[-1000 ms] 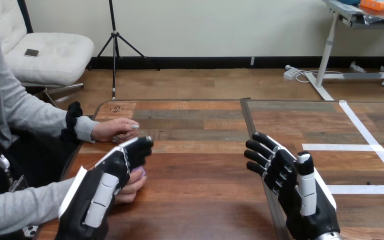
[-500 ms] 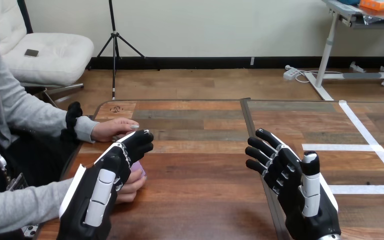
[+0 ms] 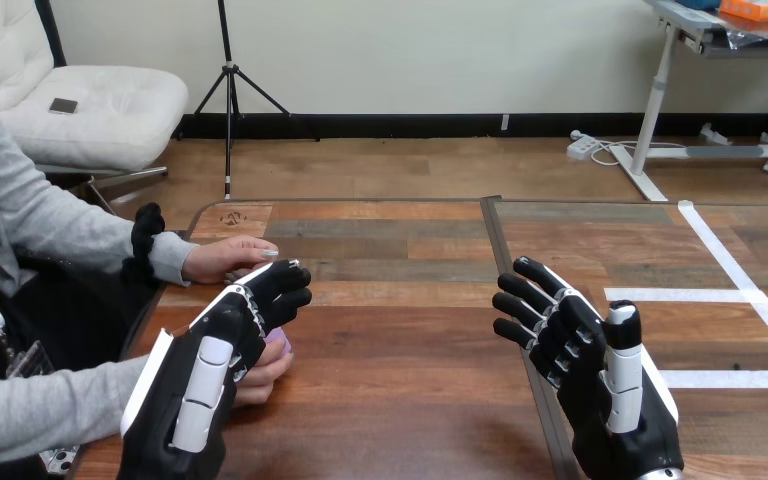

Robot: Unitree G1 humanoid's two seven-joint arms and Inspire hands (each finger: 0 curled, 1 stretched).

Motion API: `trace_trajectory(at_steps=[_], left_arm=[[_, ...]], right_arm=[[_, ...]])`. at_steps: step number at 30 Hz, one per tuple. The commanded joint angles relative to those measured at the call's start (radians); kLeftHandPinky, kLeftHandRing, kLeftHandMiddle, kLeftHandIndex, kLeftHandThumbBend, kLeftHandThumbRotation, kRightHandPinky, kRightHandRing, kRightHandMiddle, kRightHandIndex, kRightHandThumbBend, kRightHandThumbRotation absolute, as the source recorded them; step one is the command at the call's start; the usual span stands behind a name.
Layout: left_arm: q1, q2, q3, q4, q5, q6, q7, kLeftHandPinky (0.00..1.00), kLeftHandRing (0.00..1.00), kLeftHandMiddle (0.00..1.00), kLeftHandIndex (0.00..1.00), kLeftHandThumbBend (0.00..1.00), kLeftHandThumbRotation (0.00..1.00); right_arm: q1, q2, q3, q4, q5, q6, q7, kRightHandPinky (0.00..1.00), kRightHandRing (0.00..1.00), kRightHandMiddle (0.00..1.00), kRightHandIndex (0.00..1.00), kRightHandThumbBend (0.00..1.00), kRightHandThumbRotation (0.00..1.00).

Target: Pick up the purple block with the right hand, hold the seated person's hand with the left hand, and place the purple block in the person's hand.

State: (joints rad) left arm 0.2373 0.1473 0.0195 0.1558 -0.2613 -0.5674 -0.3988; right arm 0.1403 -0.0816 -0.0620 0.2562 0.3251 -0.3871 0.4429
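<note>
Left hand (image 3: 210, 360) lies over the person's nearer hand (image 3: 263, 372), which cups the purple block (image 3: 277, 339); whether it grips cannot be told. Right hand (image 3: 582, 365) is empty, fingers spread wide, over the table (image 3: 400, 300).

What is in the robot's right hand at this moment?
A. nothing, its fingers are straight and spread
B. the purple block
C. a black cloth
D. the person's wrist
A: the right hand stands over the wooden table with straight, spread fingers and nothing between them.
</note>
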Motion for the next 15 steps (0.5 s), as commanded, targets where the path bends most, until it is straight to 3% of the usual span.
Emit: trace_trajectory(at_steps=[1, 15], left_arm=[[-0.022, -0.026, 0.007, -0.042, -0.003, 0.002, 0.020, 0.85, 0.82, 0.82, 0.78, 0.59, 0.98], [-0.025, -0.082, 0.001, 0.014, 0.004, -0.045, 0.044, 0.85, 0.81, 0.81, 0.77, 0.50, 0.96]], right_arm=[[-0.041, 0.011, -0.019, -0.030, 0.014, -0.028, 0.000, 0.85, 0.87, 0.87, 0.87, 0.93, 1.00], [-0.042, 0.020, -0.023, -0.026, 0.017, -0.006, -0.012, 0.85, 0.87, 0.87, 0.86, 0.95, 1.00]])
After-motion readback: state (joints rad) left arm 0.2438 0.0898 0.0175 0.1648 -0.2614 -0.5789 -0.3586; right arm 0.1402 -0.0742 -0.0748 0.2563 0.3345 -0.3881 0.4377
